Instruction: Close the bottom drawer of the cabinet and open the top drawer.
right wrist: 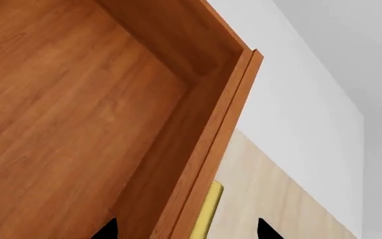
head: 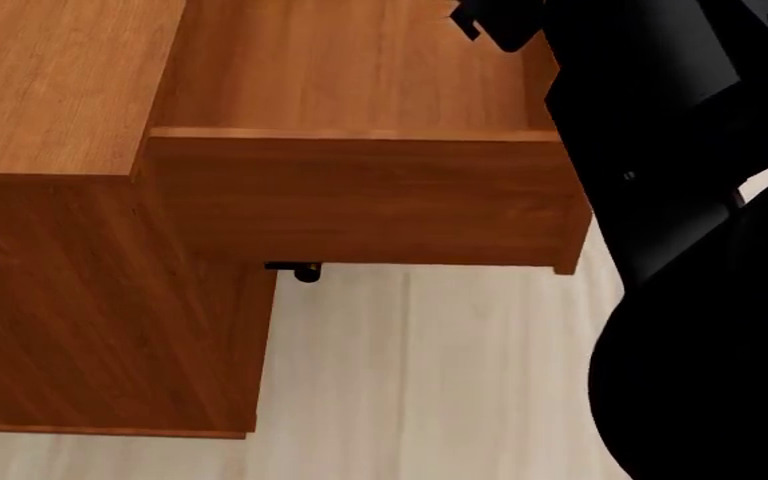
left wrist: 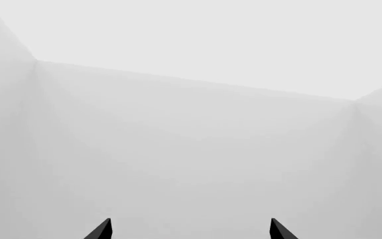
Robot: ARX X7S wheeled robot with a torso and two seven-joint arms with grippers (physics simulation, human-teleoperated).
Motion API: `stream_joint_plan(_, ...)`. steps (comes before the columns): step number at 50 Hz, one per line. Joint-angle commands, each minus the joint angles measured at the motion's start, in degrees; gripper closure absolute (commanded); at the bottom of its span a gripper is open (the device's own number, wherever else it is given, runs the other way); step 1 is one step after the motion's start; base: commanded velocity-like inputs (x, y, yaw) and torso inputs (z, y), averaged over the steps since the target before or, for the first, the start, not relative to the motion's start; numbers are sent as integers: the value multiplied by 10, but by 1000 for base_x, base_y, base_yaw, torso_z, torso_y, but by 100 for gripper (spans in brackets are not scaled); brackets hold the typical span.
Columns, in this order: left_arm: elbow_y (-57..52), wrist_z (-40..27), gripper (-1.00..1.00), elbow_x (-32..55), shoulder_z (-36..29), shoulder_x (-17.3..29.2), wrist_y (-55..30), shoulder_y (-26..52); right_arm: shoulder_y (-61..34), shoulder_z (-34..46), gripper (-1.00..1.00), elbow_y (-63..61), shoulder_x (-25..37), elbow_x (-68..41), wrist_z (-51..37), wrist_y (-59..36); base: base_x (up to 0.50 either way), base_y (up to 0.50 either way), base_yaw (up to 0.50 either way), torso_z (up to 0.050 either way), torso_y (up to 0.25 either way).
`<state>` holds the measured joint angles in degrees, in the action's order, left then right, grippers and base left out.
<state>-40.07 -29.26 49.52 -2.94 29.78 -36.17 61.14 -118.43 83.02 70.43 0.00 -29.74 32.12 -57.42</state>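
Note:
The cabinet (head: 51,90) fills the left of the head view, seen from above. Its top drawer (head: 357,200) stands pulled far out to the right, with its box empty. In the right wrist view I look into the same top drawer (right wrist: 78,99). My right gripper (right wrist: 185,230) is open, its fingers straddling the drawer's front panel and the brass bar handle (right wrist: 208,209) without clamping either. The black right arm's gripper (head: 491,20) sits at the drawer's front end. My left gripper (left wrist: 191,230) is open and faces bare white walls. The bottom drawer is hidden under the top drawer.
Pale plank floor (head: 424,380) lies beside the cabinet and under the pulled-out drawer. A small black part (head: 297,270) pokes out below the drawer's side; I cannot tell what it is. A white wall (right wrist: 297,99) stands beyond the drawer front.

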Motion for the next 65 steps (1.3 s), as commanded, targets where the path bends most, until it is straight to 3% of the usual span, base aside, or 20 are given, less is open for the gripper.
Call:
stream_joint_plan(1,-1,-3,-100,4,0,0,0,2,6,-6,-100,41,0,42,19,1,0,0,0,0,0)
stream_joint_plan(16,3,-3,-100,4,-4,-2,3,6,6,-117,-100,45,16,190,44,-23,0,0,-1,0,0)
stream_joint_plan(27,3,-3,-100,3,-5,0,5,6,13,-146,-100,45,23,253,61,-34,-1,-1,-3,0,0)
stream_joint_plan(45,-3,-14,-100,16,-5,1,-3,16,-22,-173,-100,45,13,283,75,-41,-1,-1,-3,0,0)
stream_joint_plan(65,-5,-18,-100,26,-1,6,-4,23,-68,-152,-100,45,1,268,90,-40,0,0,-1,0,0)
